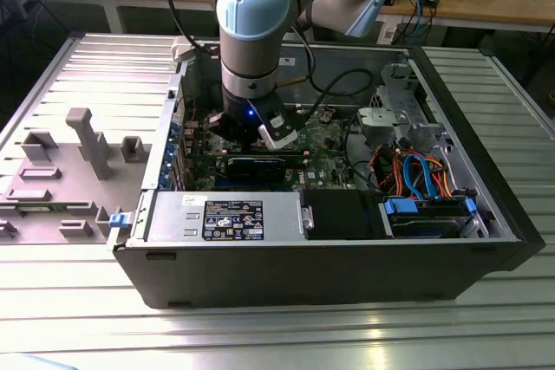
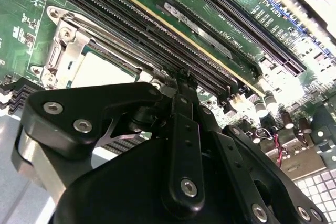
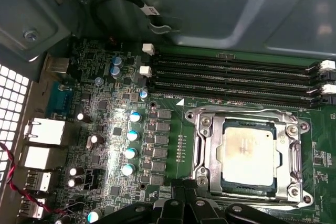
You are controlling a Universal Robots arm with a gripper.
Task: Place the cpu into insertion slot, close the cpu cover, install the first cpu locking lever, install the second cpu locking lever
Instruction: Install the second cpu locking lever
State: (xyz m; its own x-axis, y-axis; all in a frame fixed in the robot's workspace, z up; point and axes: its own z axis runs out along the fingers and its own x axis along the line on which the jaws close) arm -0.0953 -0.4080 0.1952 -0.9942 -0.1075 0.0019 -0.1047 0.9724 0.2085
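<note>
Green board; cpu (cover shut) in slot

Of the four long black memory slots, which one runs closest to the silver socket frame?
The last long black memory slot, bordering the silver socket frame; the other three lie beyond it toward the grey case wall.

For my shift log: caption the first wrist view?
The cpu seated in the insertion slot, the cpu cover closed around it.
</note>
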